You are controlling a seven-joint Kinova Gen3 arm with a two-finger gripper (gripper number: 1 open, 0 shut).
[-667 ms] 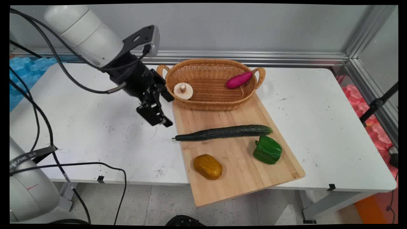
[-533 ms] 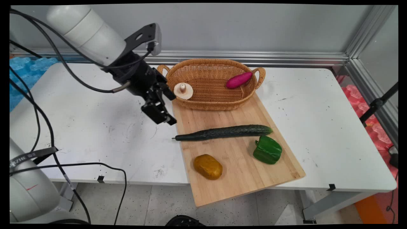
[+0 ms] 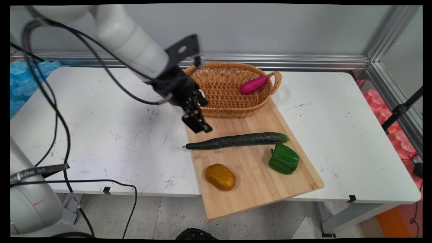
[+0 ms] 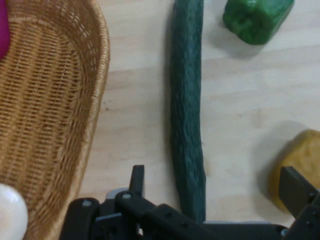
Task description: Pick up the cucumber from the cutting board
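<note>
My gripper [image 3: 199,125] hangs open and empty over the far left corner of the wooden cutting board [image 3: 260,189], just in front of the wicker basket [image 3: 233,110]. In the hand view the gripper [image 4: 216,189] has its fingers spread wide on either side of the dark green cucumber [image 4: 187,115], above its stem end and clear of it. The cucumber [image 3: 238,140] lies across the board. A green bell pepper [image 3: 284,159] and a yellow-brown potato [image 3: 220,176] lie nearer the front. The basket [image 4: 55,100] holds a purple sweet potato [image 3: 253,84] and a pale mushroom [image 4: 10,212], which the arm hides in the main view.
The board overhangs the white table's [image 3: 101,135] near edge. Black cables [image 3: 57,111] hang from the arm over the table's left side. An aluminium frame rail [image 3: 287,60] runs along the wall behind the basket.
The arm has swung right, carrying the gripper from beside the board's left edge to above its far left corner. It now covers the mushroom in the main view.
</note>
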